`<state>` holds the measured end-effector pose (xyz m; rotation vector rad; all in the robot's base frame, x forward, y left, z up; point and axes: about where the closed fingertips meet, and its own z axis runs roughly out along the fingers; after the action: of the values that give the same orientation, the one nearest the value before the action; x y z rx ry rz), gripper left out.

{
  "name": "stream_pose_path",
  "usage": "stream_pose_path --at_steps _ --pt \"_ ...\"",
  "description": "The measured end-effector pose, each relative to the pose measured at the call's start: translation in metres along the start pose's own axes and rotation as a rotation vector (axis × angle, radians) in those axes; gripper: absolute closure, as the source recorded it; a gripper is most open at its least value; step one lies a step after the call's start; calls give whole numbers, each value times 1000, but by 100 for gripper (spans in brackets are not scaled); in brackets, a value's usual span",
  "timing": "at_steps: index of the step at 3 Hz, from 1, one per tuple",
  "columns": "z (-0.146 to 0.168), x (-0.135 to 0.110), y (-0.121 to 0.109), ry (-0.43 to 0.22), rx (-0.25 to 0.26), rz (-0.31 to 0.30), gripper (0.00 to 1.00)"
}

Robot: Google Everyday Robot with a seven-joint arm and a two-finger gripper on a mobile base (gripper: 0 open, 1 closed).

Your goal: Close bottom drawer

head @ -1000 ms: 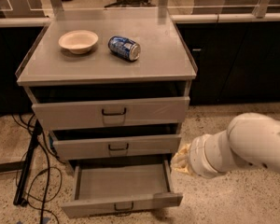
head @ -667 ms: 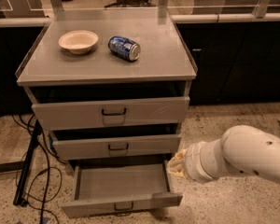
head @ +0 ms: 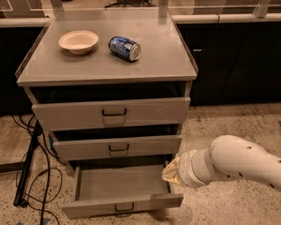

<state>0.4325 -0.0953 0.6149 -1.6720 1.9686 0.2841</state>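
Here, your hand (head: pixel 171 172) is hovering at the right rim of the open bottom drawer (head: pixel 122 187), behind its front panel; its grip, you cannot tell.

Claw (head: pixel 171 173) right of bottom drawer (head: pixel 122 185)

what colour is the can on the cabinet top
The can is blue, camera view; the gripper is beside the bottom drawer.

Warm, even overhead light; soft sheen on the cabinet top (head: pixel 159 55), deep shadow beneath it; the gripper (head: pixel 171 172), lower right of centre, is well lit.
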Motion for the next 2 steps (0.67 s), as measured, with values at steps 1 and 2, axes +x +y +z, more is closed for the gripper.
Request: stream_pose_path --at_steps 1,2 --pt "25 3 2 3 -39 1 100" --pt "84 26 9 -24 -78 12 100"
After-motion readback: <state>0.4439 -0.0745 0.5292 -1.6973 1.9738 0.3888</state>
